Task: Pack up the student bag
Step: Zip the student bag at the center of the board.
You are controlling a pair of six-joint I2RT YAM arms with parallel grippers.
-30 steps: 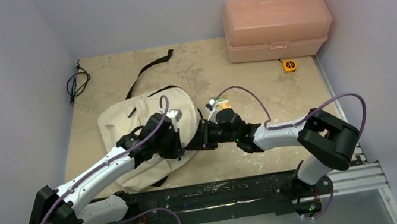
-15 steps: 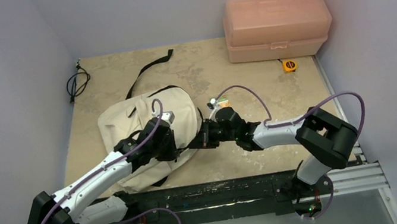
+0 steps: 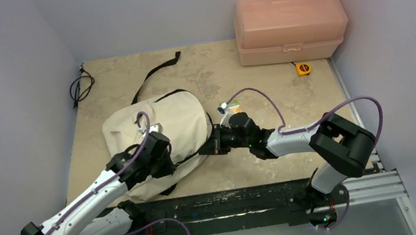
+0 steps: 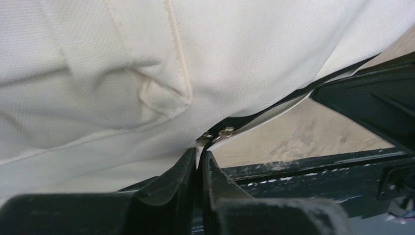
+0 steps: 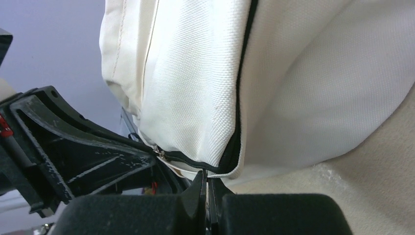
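Lying slumped centre-left on the table (image 3: pixel 288 79) in the top view, the student bag (image 3: pixel 177 119) looks soft, light and floppy. Left wrist view: left gripper (image 4: pixel 198 164) pinched together by the zipper pull (image 4: pixel 218 135), lower centre. Right wrist view: right gripper (image 5: pixel 206 182) clamped on the bag's hem, bottom centre; seams likely give the surest hold

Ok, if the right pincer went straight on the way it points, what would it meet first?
The backpack: the right pincer is shut on its zippered edge, so the cream fabric is directly ahead.
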